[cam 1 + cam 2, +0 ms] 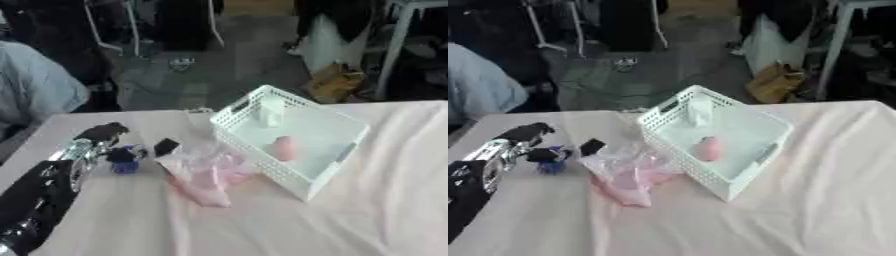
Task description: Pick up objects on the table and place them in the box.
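Pale pinkish cloth covers the worktop (pixel 367 220), with cluttered floor and chair legs beyond its far edge. On the cloth stands a white lattice box (pixel 289 137), set askew with one corner toward the robot. Inside it lie a rounded pink object (pixel 284 148) on the bottom and a pale, upright whitish item (pixel 269 112) near the far corner. Just beside the box's left wall lies a crumpled clear bag with pink contents (pixel 206 175), a small black piece (pixel 165 147) at its far end. The left hand (pixel 109 142) reaches in from the left, its fingers open beside a small blue object (pixel 125 165), close to the bag.
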